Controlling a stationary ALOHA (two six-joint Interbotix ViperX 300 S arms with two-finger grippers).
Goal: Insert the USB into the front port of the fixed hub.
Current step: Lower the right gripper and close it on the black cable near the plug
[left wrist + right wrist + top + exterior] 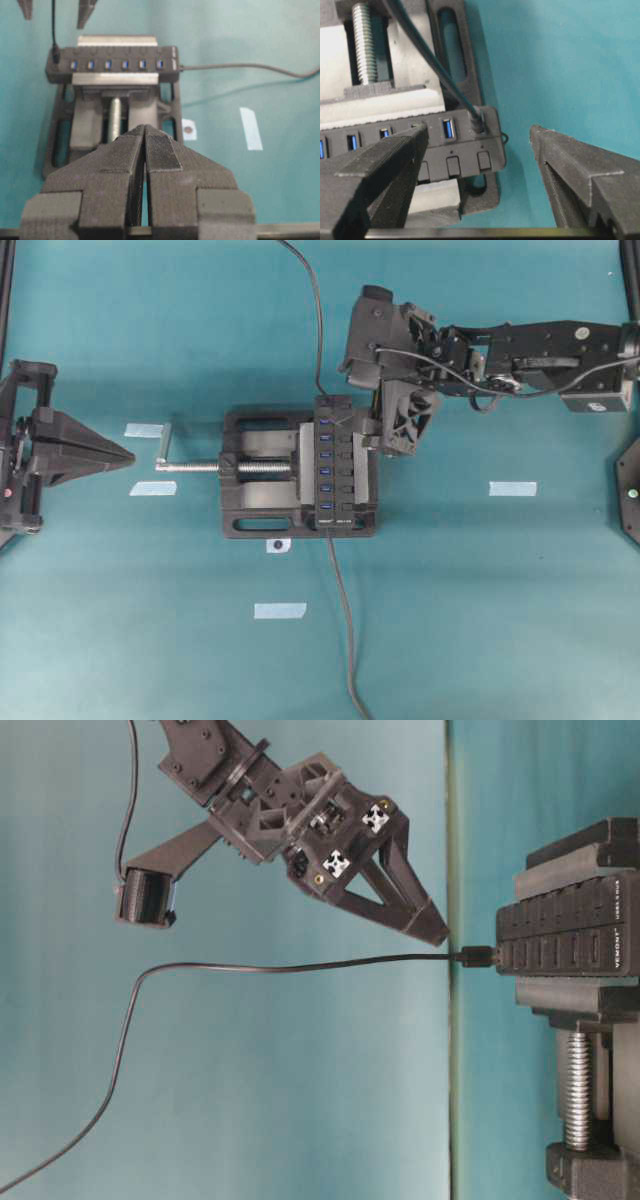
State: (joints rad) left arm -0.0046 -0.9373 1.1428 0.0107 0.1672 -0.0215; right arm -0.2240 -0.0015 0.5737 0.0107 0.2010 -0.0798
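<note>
Hub clamped in vise at mid-tabletop, plug seated in its end socket.

Fixed hub (336, 462) held in vise (262, 472); USB (325, 403) in far end port; right gripper (383, 436) just beside; left gripper (120, 455) well apart, left.

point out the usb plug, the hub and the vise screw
USB plug (474, 957), table-level view, its black body at the hub's end socket.
Hub (115, 64), left wrist view, socket row.
Vise screw (262, 468), overhead view, threaded shaft.

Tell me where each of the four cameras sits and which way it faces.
Overhead: looks straight down on the hub in the vise; both arms show.
Table-level: sideways view of the plug in the hub; right gripper shows.
Left wrist: faces the hub over the shut left gripper.
Right wrist: open fingers flank the plug.
</note>
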